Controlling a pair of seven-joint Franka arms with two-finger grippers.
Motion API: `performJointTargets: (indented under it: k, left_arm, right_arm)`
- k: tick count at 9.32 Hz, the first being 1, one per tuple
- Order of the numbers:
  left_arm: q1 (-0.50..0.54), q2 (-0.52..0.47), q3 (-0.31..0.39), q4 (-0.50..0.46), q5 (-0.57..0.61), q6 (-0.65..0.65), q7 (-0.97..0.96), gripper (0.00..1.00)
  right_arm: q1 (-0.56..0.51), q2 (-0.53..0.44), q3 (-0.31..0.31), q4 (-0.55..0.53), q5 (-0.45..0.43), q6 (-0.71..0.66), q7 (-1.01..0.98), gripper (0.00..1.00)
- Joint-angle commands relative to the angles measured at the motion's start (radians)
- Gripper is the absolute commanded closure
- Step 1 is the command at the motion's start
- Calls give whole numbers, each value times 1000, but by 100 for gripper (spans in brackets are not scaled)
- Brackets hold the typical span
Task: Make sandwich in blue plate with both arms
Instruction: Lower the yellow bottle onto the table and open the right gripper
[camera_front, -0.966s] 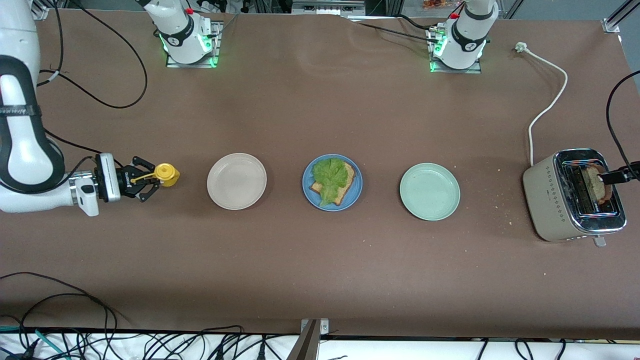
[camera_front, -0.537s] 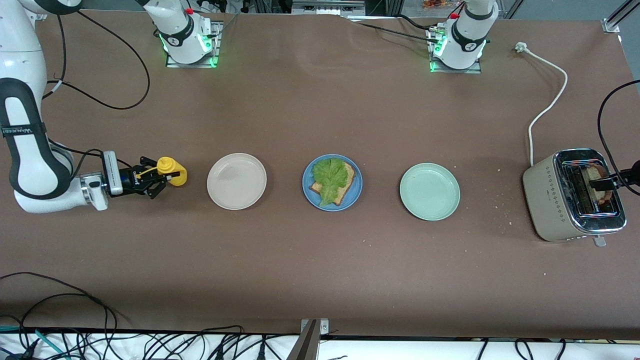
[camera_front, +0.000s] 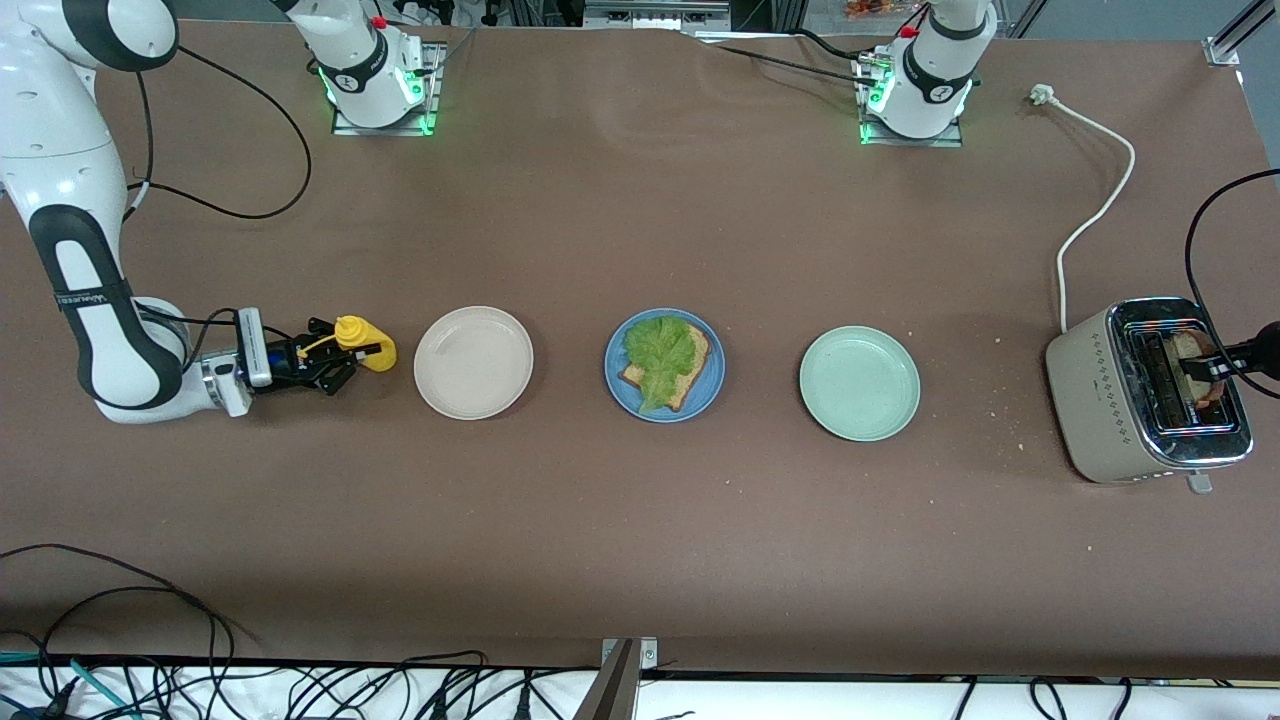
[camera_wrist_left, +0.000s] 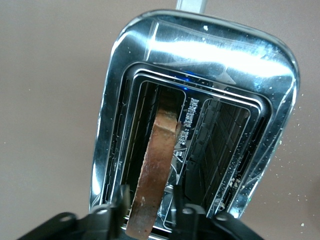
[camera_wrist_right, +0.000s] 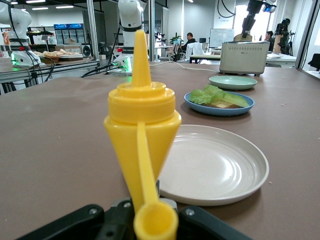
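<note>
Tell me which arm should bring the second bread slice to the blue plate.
Left. Its claw is already at the toaster, straddling the bread slice in the slot. The right claw holds the yellow bottle beside the beige plate.

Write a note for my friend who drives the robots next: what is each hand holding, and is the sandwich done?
Left gripper: over the toaster, closing on the bread slice in its slot.
Right gripper: shut on the yellow sauce bottle, beside the beige plate.
Blue plate: one bread slice with lettuce on top. Green plate is bare.
Left to do: put the second slice on top.
</note>
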Motion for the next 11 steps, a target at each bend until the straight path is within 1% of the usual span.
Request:
performJointTargets:
  k: [1,2,3,4,5,6,7,8,10,11]
  left_arm:
    - [5,3,-5,12,18,-2,2,100]
    - [4,2,-5,15,20,-4,2,100]
    - [4,-3,-6,19,26,-5,2,100]
    - [4,-11,-6,24,29,-8,2,100]
    - [1,-32,-8,35,29,-14,33,100]
    - [2,-43,-7,64,28,-63,53,100]
    - [2,-53,-8,84,20,-85,62,100]
    - [2,-79,-10,90,18,-106,62,100]
    - [1,-135,-20,92,17,-172,64,100]
    - [-1,-165,-20,92,14,-195,70,100]
  right_arm:
    - [-4,-4,3,5,24,-8,-30,100]
    - [-1,-6,3,5,24,-8,-22,87]
    - [1,-6,3,5,33,0,-16,35]
    - [2,-6,-6,5,36,8,-18,0]
    - [4,-7,-12,7,36,8,-16,0]
    - [5,-10,-24,11,35,15,-15,0]
    - [5,-13,-38,17,35,34,-15,0]
    - [7,-18,-65,19,36,52,-10,0]
    - [7,-35,-128,19,35,58,63,0]
    - [10,-74,-156,17,32,63,144,0]
